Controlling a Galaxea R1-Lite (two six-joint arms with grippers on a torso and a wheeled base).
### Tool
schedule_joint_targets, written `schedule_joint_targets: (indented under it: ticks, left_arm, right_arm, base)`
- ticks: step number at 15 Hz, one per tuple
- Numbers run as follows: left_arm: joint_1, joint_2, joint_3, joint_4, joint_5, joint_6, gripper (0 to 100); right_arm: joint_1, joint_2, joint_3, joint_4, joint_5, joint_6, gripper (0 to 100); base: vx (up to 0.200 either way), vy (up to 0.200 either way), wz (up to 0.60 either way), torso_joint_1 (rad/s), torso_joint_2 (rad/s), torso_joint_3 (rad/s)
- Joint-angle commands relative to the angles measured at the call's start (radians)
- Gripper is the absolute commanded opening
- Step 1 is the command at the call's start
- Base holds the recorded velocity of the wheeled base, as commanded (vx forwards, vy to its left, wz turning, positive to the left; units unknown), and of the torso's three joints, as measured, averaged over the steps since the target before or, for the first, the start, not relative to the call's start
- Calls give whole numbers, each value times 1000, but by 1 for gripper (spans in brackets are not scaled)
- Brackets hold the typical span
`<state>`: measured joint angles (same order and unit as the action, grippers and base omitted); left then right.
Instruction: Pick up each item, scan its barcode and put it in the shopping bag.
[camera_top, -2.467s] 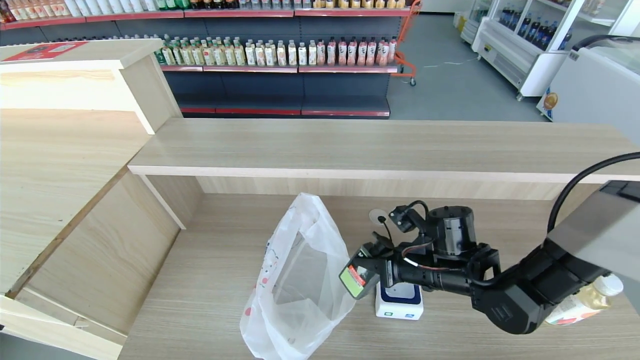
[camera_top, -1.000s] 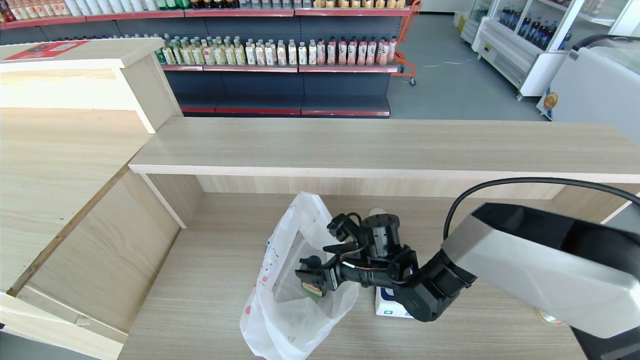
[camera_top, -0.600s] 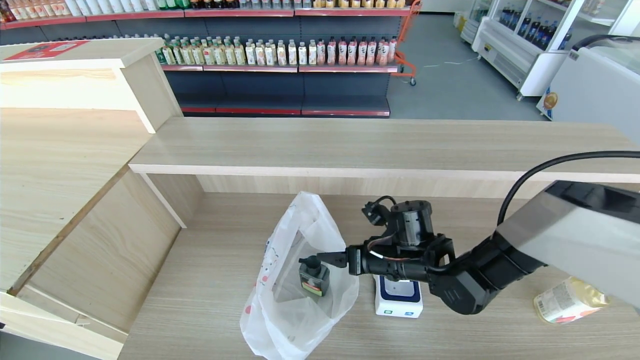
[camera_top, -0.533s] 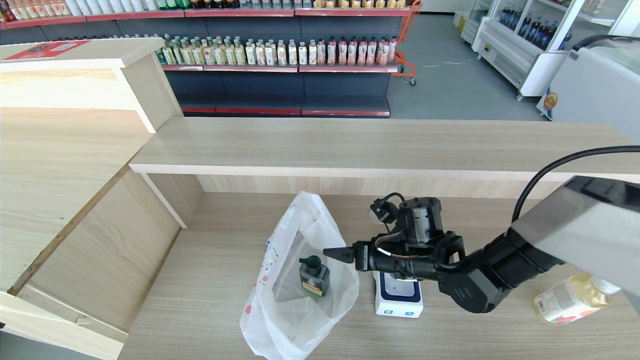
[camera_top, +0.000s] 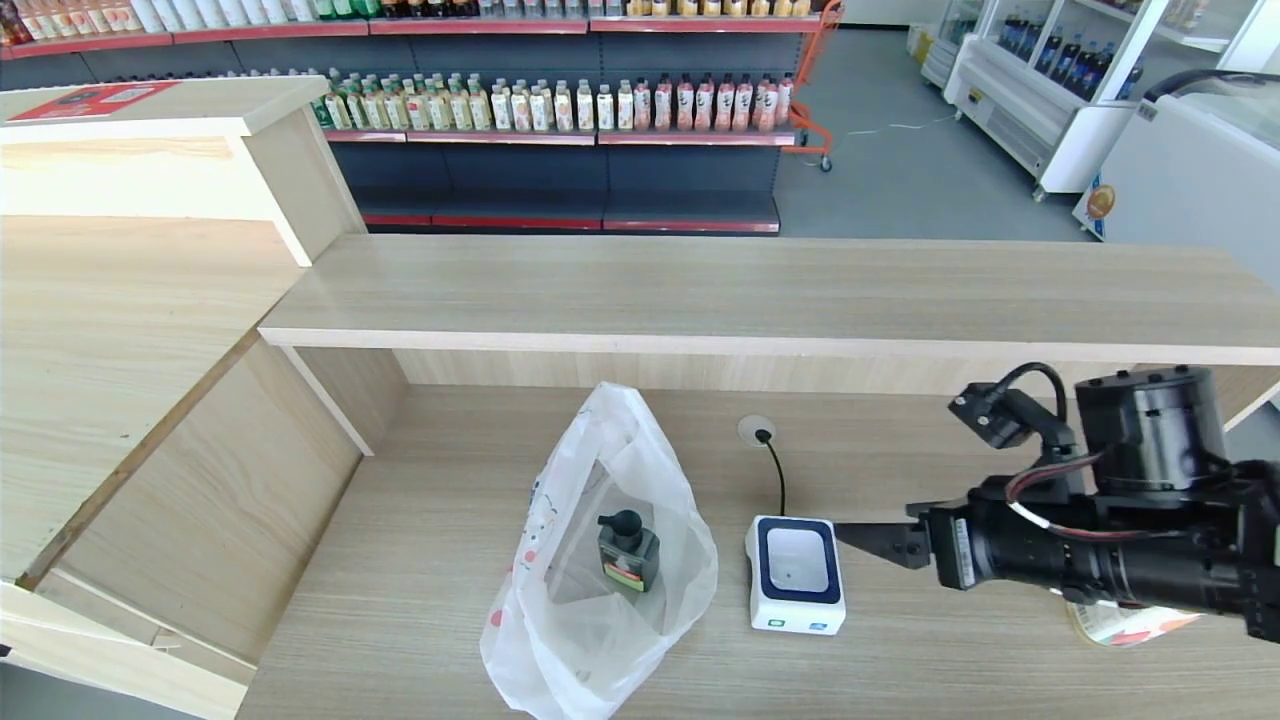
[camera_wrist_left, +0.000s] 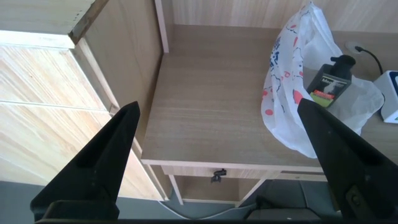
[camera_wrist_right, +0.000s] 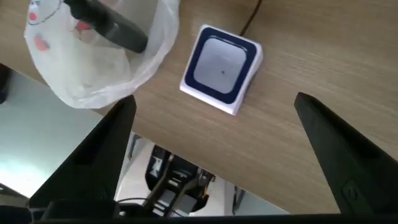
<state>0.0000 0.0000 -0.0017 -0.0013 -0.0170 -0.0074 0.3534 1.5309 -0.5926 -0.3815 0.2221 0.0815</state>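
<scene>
A white plastic shopping bag (camera_top: 560, 610) stands open on the lower counter. A black pump bottle (camera_top: 627, 550) with a red and green label stands upright inside it. The white and blue barcode scanner (camera_top: 795, 575) sits just right of the bag. My right gripper (camera_top: 868, 541) hovers right of the scanner, open and holding nothing. A pale drink bottle (camera_top: 1125, 625) lies under that arm, mostly hidden. The right wrist view shows the scanner (camera_wrist_right: 221, 68) and the bag (camera_wrist_right: 93, 68) beneath its open gripper (camera_wrist_right: 217, 162). My left gripper (camera_wrist_left: 214, 162) is open, off the counter's front edge, with the bag (camera_wrist_left: 289, 93) beyond.
A raised wooden ledge (camera_top: 700, 290) runs behind the lower counter (camera_top: 430, 520). The scanner's cable runs to a hole (camera_top: 757, 432) at the back. A wooden side panel (camera_top: 200, 520) bounds the counter on the left. Store shelves with bottles (camera_top: 560, 105) stand beyond.
My right gripper let go of the black pump bottle inside the bag, opened, and drew back to the right past the scanner. The bottle stays upright in the bag.
</scene>
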Motion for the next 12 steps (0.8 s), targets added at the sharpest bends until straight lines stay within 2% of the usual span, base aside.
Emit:
schedule_joint_targets:
  ticks: [1,2,3,5,10,12]
  left_arm:
    - [0,0,0,0,0,0,100]
    - [0,0,0,0,0,0,100]
    - [0,0,0,0,0,0,100]
    - [0,0,0,0,0,0,100]
    - [0,0,0,0,0,0,100]
    - [0,0,0,0,0,3,100]
  right_arm:
    - [-206,-278,109,110,-141,-167,100]
    - [-235,-287,112,115,-144,-169,100]
    - [-306,-298,134,112,-161,-175,100]
    - [-361,-336,171,113,-196,-180,100]
    - [-399,-399,204,116,-191,-177,100]
    - [-402,-411,218,118,-193,-172,100]
  base:
    - [0,0,0,0,0,0]
    - [0,0,0,0,0,0]
    - [0,0,0,0,0,0]
    - [0,0,0,0,0,0]
    - [0,0,0,0,0,0]
    - [0,-200,0,5,0,5]
